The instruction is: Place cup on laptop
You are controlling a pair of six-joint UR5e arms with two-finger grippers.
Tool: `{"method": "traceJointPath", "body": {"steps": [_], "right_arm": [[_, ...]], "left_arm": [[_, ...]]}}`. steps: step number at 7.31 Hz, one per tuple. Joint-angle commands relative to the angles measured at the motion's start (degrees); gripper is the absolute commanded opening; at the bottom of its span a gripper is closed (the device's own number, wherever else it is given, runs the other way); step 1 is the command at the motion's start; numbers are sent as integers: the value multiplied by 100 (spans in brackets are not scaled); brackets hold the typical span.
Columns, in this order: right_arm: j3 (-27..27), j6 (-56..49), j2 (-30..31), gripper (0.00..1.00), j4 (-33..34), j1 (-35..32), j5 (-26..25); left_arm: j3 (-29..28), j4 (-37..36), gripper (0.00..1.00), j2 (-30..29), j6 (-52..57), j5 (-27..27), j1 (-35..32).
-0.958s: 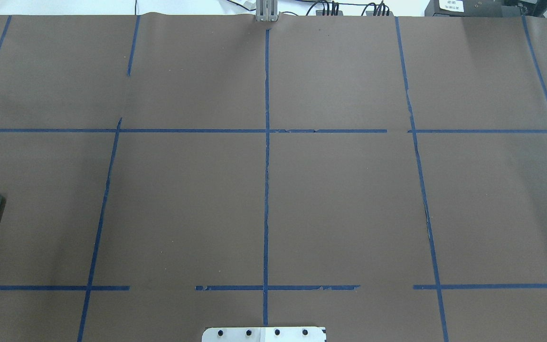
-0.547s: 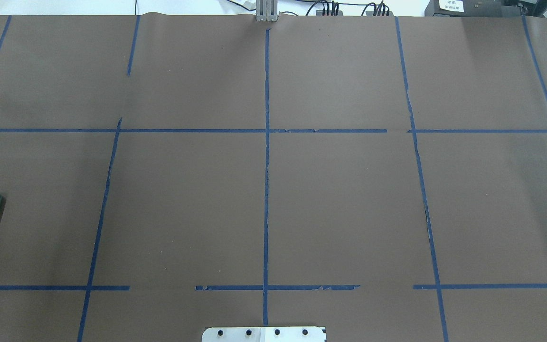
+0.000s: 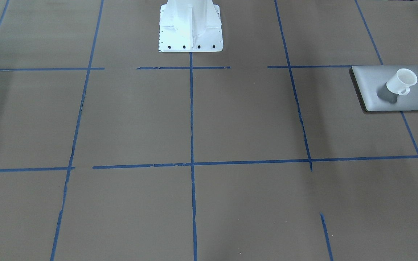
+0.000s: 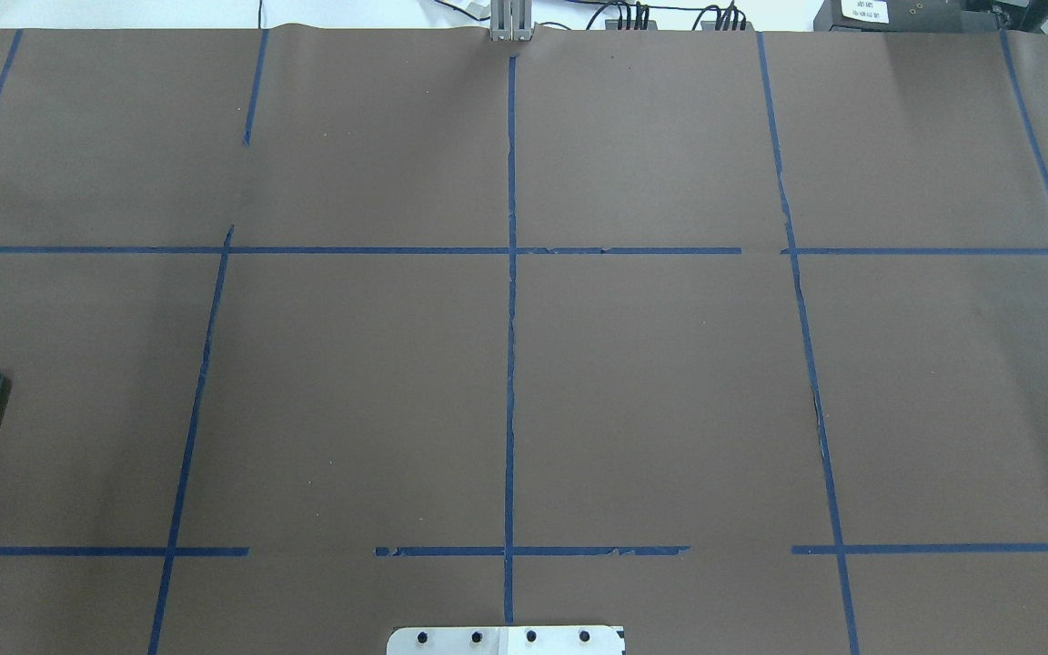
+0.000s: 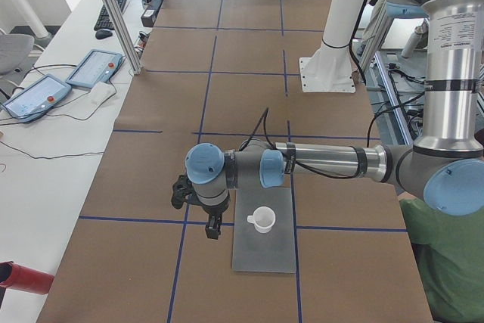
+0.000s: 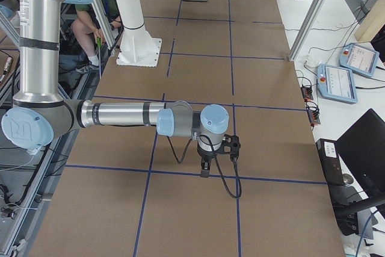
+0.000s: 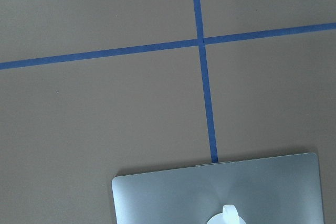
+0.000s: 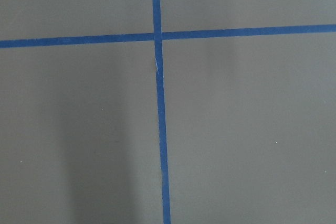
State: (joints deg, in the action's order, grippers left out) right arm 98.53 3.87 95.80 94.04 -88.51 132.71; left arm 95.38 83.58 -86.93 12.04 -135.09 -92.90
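The left end effector (image 5: 213,232) is hanging over the table (image 5: 136,187) just beside the laptop (image 5: 265,253), gripping nothing; how far it is opening cannot be told from this side view. To its right, the cup (image 5: 262,219) is sitting upright on the laptop's lid, its handle pointing toward that end effector, so placement looks done. The retreat is probably what is needed now: rising straight up, staying clear of the handle. The right end effector (image 6: 204,171) is hanging well apart, its opening likewise unreadable.
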Motion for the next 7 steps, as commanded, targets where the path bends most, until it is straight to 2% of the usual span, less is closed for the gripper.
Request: {"method": "traceJointPath", "body": {"steps": [1, 7], "right_arm": [[0, 0, 0, 100, 0, 0, 0], [0, 9, 0, 100, 0, 0, 0]], "left_arm": [[-2, 9, 100, 1, 0, 1, 0], [68, -17, 100, -26, 18, -8, 0]]}}
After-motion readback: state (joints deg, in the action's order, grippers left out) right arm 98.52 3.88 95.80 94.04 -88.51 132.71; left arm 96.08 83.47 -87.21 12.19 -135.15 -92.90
